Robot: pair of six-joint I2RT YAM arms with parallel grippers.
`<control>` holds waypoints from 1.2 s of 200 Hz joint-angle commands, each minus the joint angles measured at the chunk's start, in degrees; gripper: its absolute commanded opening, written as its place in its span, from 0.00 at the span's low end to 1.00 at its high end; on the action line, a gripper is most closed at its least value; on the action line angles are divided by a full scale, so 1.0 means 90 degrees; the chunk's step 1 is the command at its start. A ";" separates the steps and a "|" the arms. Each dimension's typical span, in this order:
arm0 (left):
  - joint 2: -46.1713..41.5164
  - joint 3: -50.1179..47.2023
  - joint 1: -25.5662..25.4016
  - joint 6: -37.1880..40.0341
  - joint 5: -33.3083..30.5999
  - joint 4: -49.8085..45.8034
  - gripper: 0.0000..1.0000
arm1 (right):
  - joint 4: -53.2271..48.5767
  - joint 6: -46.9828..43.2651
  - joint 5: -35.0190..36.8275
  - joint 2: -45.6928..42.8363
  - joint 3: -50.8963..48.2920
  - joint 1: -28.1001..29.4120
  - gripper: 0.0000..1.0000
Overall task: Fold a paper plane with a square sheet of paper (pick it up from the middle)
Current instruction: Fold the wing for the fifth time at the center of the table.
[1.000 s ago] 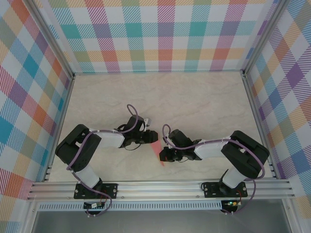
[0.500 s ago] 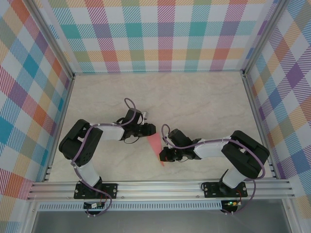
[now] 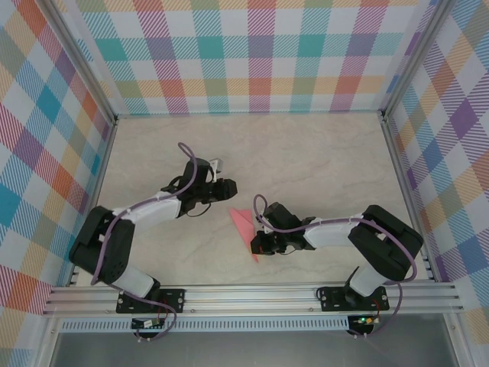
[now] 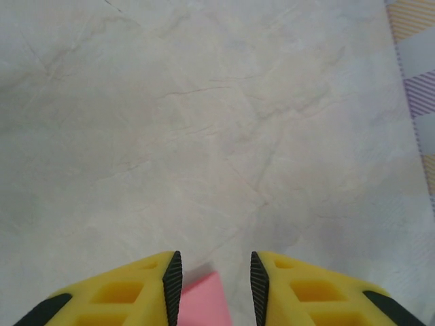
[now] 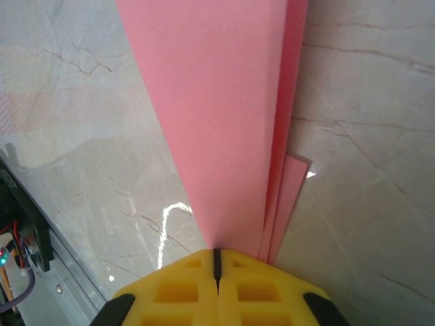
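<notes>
tapering toward one narrow end, the paper plane [image 3: 243, 228] is plain salmon-pink and unmarked, folded into long overlapping layers [image 5: 224, 102] with crisp straight edges. it lies near the middle of the pale marbled table [image 3: 306, 160], toward the near edge, between the two arms. the right gripper [image 3: 258, 245] has its yellow fingers [image 5: 177, 292] pressed together on the narrow end, pinching it. the left gripper [image 3: 227, 189] stands just apart at the upper left, jaws spread, with a pink corner [image 4: 204, 305] low between them.
</notes>
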 commanded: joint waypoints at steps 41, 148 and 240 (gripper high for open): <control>-0.0689 -0.1048 -0.0937 -0.0557 0.0032 0.0281 0.26 | -0.0820 0.0133 0.0576 -0.0287 -0.0378 0.0012 0.07; 0.0879 -0.1217 -0.1277 -0.0719 -0.0569 0.0875 0.23 | -0.0464 0.0032 0.0246 -0.0903 -0.0252 0.0021 0.14; 0.1086 -0.1237 -0.1297 -0.0720 -0.0823 0.0619 0.23 | 0.0312 0.0260 -0.0331 0.0052 -0.0244 0.0025 0.16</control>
